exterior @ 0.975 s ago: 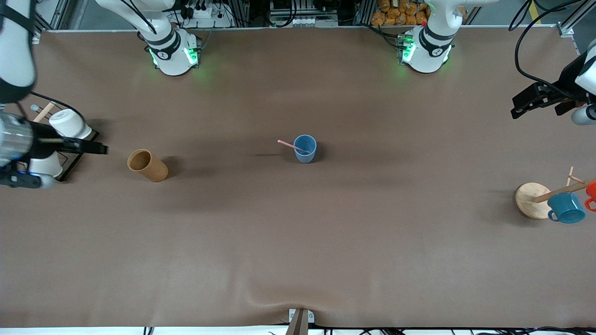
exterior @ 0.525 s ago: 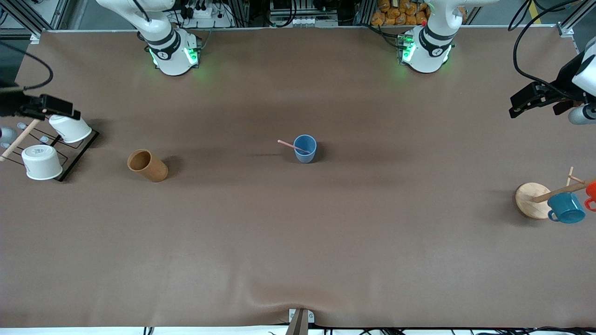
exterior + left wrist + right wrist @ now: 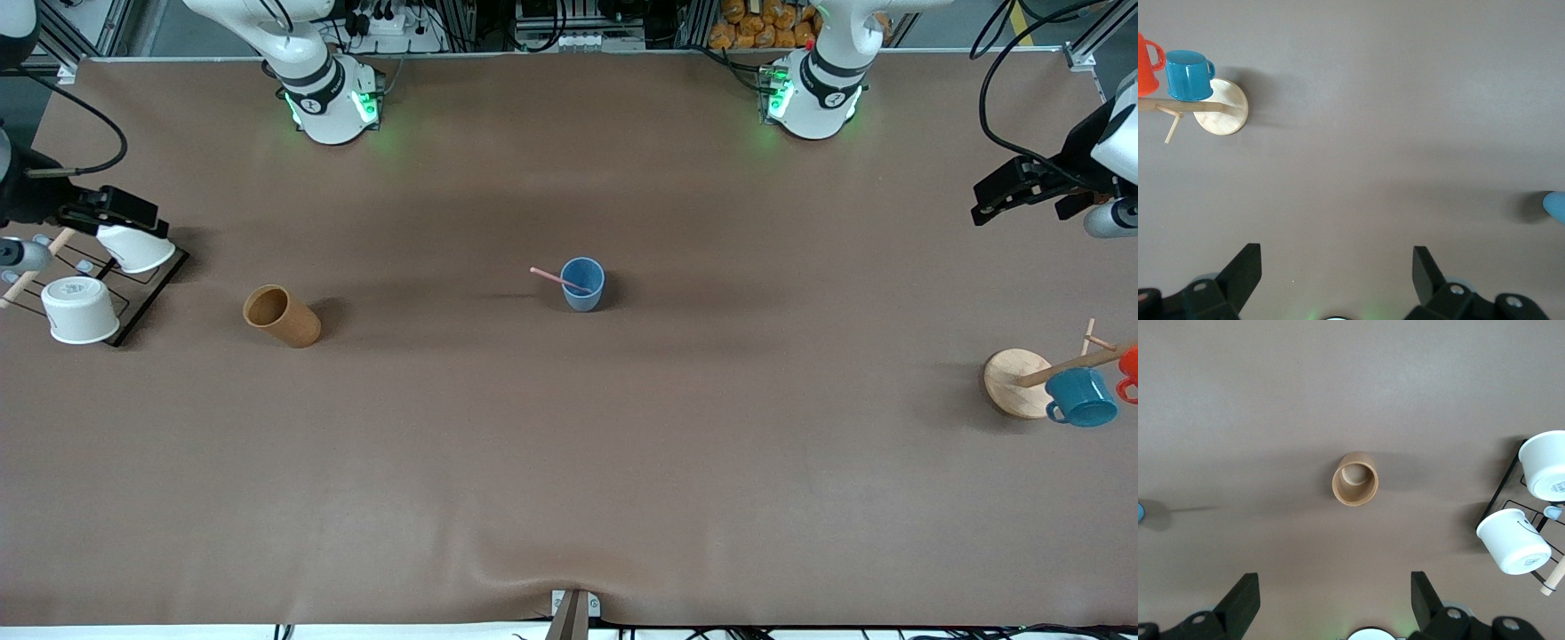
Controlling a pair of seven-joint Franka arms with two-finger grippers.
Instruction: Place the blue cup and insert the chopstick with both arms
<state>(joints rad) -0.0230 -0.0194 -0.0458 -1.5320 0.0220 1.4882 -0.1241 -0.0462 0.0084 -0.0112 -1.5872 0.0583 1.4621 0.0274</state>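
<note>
- The blue cup (image 3: 582, 284) stands upright near the middle of the brown surface (image 3: 569, 462), well apart from both grippers.
- The chopstick (image 3: 560, 278) sits in the cup, lower end inside, upper end leaning out over the rim toward the right arm's end of the surface.
- The left gripper (image 3: 1009, 189) hangs in the air over the left arm's end of the surface; its fingers (image 3: 1245, 270) are spread wide, with nothing between them.
- The right gripper (image 3: 120, 212) is up over the wire rack (image 3: 147, 298) at the right arm's end; its fingers (image 3: 1245, 597) are spread wide too and hold nothing.
- Two white cups (image 3: 80, 309) sit upside down on the rack.
- A brown holder (image 3: 282, 316) stands between the rack and the cup, apparently upright, though the front view leaves that unsure.
- A wooden mug stand (image 3: 1018, 382) carries a teal mug (image 3: 1080, 397) and an orange one (image 3: 1129, 369).
</note>
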